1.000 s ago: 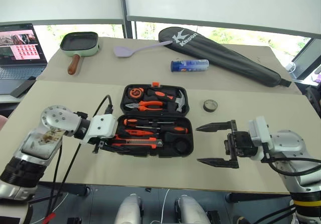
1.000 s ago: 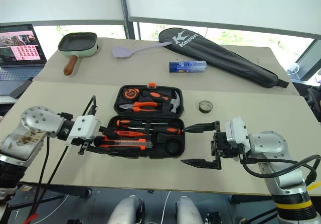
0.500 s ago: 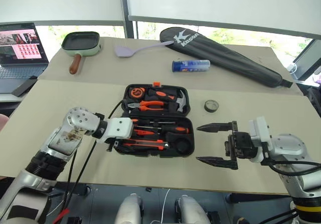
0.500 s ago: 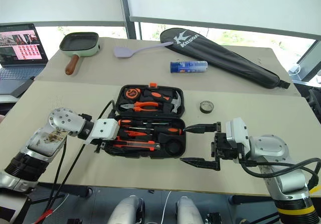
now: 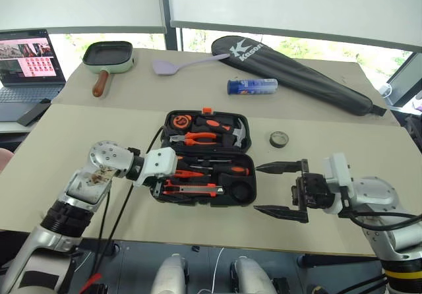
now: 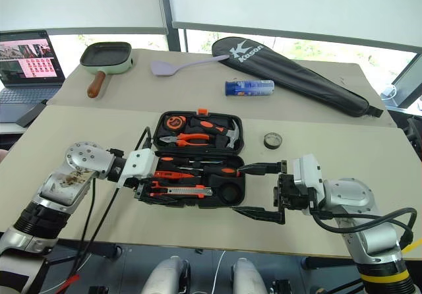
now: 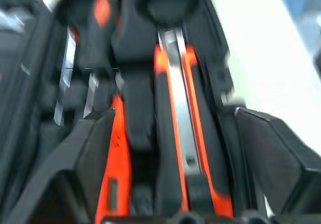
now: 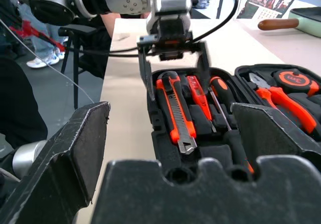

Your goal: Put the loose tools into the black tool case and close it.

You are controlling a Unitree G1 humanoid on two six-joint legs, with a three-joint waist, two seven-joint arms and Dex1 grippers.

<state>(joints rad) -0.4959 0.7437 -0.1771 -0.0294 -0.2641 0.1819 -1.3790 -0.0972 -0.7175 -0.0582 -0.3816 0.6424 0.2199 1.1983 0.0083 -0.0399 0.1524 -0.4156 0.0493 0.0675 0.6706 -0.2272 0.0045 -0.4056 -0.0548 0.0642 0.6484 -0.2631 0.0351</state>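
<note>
Left gripper [image 8: 173, 63] inward; knife [image 8: 175, 111] seemingly between.

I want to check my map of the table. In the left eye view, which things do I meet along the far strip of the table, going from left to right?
laptop → green pan → lilac spatula → blue cylinder → long black racket bag

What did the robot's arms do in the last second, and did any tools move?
The left gripper slid rightward over the near half of the open black plastic tool case, and its fingers now stand apart around the black-and-orange utility knife lying in its slot. The right gripper stayed open beside the case. The small dark tape roll stayed on the table.
</note>
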